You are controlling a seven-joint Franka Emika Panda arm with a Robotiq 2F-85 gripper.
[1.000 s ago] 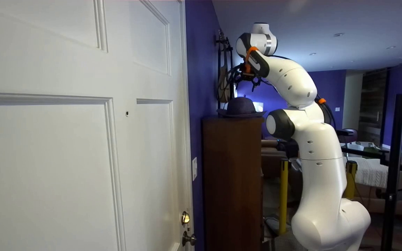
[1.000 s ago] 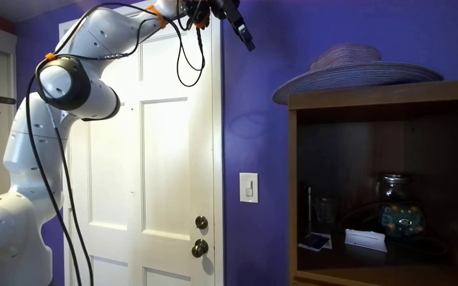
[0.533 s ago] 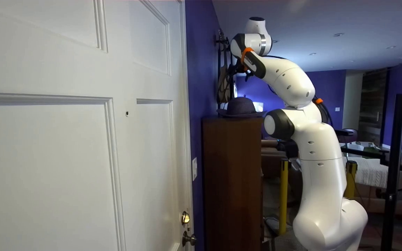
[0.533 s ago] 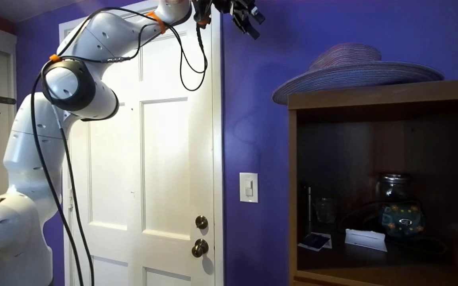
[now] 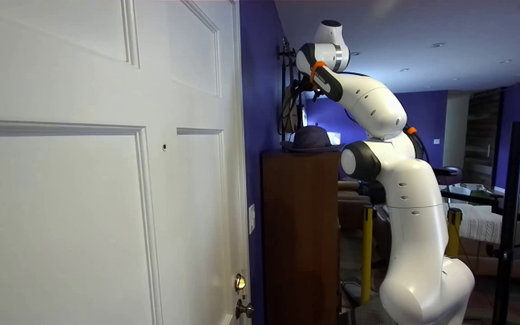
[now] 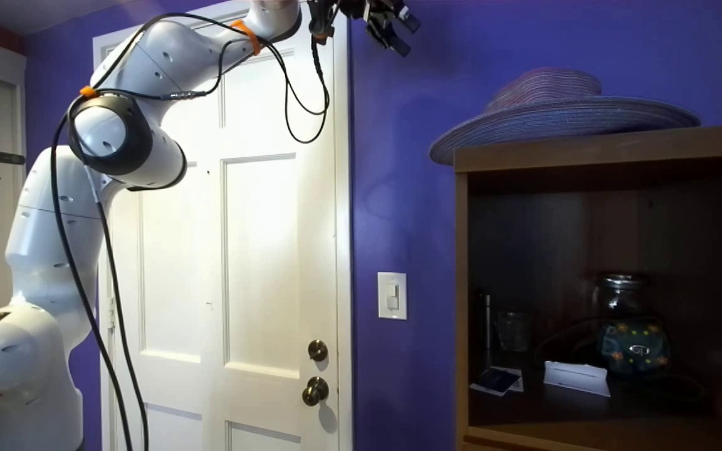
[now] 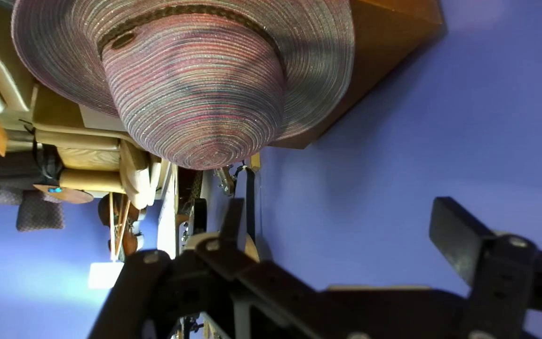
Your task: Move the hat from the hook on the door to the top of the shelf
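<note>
Gripper point(image 7: 340, 223) has its fingers spread wide, purple wall point(image 7: 346, 179) showing between them, and it's hanging up high, well apart from the hat point(image 7: 200, 94). From where I'm standing, that hat's sitting crown-up on top of the shelf point(image 6: 612, 145), brim drooping past the edge on the door point(image 6: 262, 250) side. Light switch point(image 6: 392, 295) on the wall between door and shelf, fwiw.

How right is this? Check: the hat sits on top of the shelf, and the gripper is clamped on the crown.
Not clamped: the wrist view shows the gripper open, and an exterior view shows it apart from the hat, which sits on top of the shelf.
</note>
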